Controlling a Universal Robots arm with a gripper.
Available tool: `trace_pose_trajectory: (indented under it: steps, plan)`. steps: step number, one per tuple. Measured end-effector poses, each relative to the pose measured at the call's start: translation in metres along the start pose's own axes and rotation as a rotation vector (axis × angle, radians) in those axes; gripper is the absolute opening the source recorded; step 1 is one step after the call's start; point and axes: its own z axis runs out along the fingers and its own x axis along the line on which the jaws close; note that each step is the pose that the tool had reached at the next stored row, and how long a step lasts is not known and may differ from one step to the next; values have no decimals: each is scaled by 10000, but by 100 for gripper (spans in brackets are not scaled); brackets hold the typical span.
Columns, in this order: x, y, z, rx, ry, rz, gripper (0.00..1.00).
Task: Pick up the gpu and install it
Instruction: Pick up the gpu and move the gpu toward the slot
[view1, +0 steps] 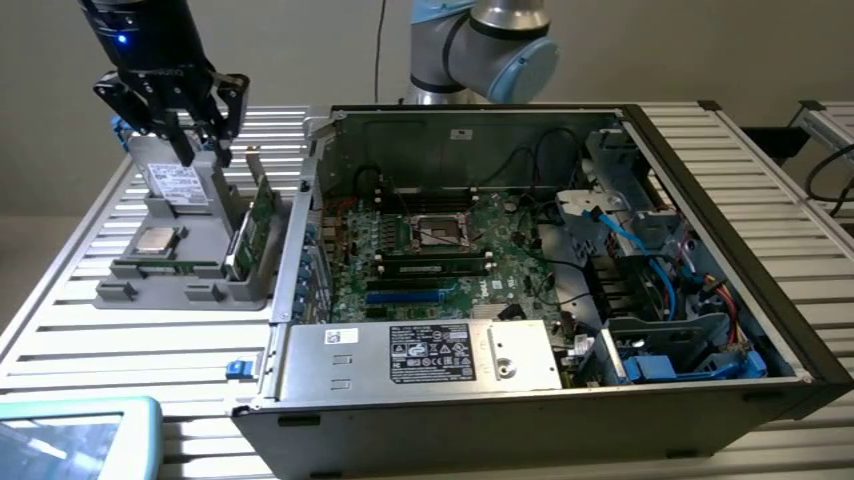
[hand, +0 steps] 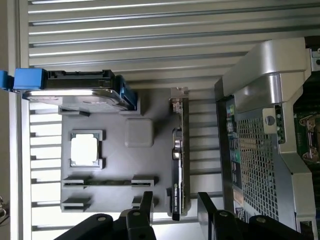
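The gpu (view1: 254, 232) stands on edge in a grey holder (view1: 134, 272) on the slatted table, at the exterior view's left beside the open computer case (view1: 747, 300). In the wrist view the gpu (hand: 177, 160) shows edge-on as a thin dark strip with its silver bracket at one end. My gripper (view1: 200, 140) hangs above the holder, clear of everything, open and holding nothing. From the wrist camera its two black fingers (hand: 146, 205) stand apart on either side of the card's line, my gripper (hand: 176, 210) over the end away from the bracket.
In the same holder stand a silvery drive (view1: 171, 185) with a blue connector and a square processor (view1: 158, 240). The case's motherboard (view1: 441, 250) lies exposed, with a blue slot (view1: 407, 297) near its power supply (view1: 427, 355). A screen corner (view1: 67, 440) sits at the front left.
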Motion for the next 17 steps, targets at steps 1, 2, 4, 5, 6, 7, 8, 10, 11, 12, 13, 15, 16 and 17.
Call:
trace_pose_trajectory:
  steps: [1, 2, 4, 5, 6, 7, 8, 10, 11, 12, 13, 15, 16, 17]
  plan:
    - [-1, -12, 11, -51, -14, -1, 48]
    - [-2, -27, 19, -105, -24, -2, 48]
    - [-6, -70, 40, -211, -37, -3, 48]
    - [-7, -95, 53, -247, -38, -2, 48]
    - [-9, -115, 70, -265, -42, -2, 48]
    - [-9, -121, 88, -267, -43, -3, 48]
    - [-8, -124, 105, -266, -42, -2, 48]
    - [-8, -127, 143, -267, -41, -2, 48]
    - [-8, -129, 160, -266, -41, -3, 48]
    - [-8, -130, 179, -266, -41, -1, 48]
    - [-8, -131, 197, -267, -42, 0, 48]
    - [-8, -134, 233, -267, -42, 8, 48]
    - [-8, -135, 251, -267, -42, 14, 48]
    - [-8, -136, 269, -267, -43, 21, 48]
